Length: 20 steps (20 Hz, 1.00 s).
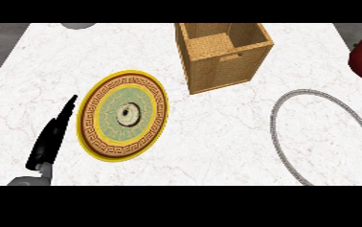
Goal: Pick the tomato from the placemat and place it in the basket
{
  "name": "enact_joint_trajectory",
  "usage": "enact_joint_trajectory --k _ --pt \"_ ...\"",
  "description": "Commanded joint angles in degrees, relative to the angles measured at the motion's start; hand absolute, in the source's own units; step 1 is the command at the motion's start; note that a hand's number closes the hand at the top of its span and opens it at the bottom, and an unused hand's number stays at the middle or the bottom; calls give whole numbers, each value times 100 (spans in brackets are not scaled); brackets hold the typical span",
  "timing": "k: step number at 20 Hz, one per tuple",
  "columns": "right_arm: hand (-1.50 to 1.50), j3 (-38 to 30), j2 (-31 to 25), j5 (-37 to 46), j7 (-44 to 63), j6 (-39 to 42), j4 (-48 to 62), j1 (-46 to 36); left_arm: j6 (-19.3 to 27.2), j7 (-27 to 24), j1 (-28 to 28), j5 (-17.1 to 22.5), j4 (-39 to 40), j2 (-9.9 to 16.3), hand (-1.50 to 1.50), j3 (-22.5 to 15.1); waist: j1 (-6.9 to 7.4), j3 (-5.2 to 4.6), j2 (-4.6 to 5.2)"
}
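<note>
The round placemat (124, 116), with a yellow rim, a brown key-pattern band and a green middle, lies at the left of the white marble counter with a small pale round thing on it. The square woven basket (222, 53) stands behind it to the right, and no tomato shows inside. A dark red rounded thing (356, 58) is cut off by the right edge; I cannot tell whether it is the tomato. My left hand (51, 137) lies just left of the placemat with straight fingers pointing away from me, holding nothing. My right hand is out of sight.
A thin grey ring (283, 144) lies on the counter at the right, partly cut off by the view's edge. A grey rounded object (78, 25) peeks in at the counter's far left edge.
</note>
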Motion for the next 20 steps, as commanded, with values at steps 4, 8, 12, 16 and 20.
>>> enact_joint_trajectory --k 4,8,12,16,20 --pt "150 -374 -235 -1026 1083 1018 286 -1229 -167 -111 -122 7 329 3 0 173 -9 -7 28" --pt "150 562 368 -615 2236 804 611 -2109 -117 -140 -208 -184 284 -11 0 117 49 -11 31" --pt "150 572 484 -953 2310 663 811 -2087 -265 -182 89 -63 55 86 0 312 47 -7 30" --pt "150 1115 754 -662 2303 89 1425 -2173 -447 -44 -350 -4 337 23 0 354 43 -7 47" --pt "150 1485 831 -430 2344 -221 2055 -2374 -198 264 -400 -249 129 -201 0 214 69 -6 50"
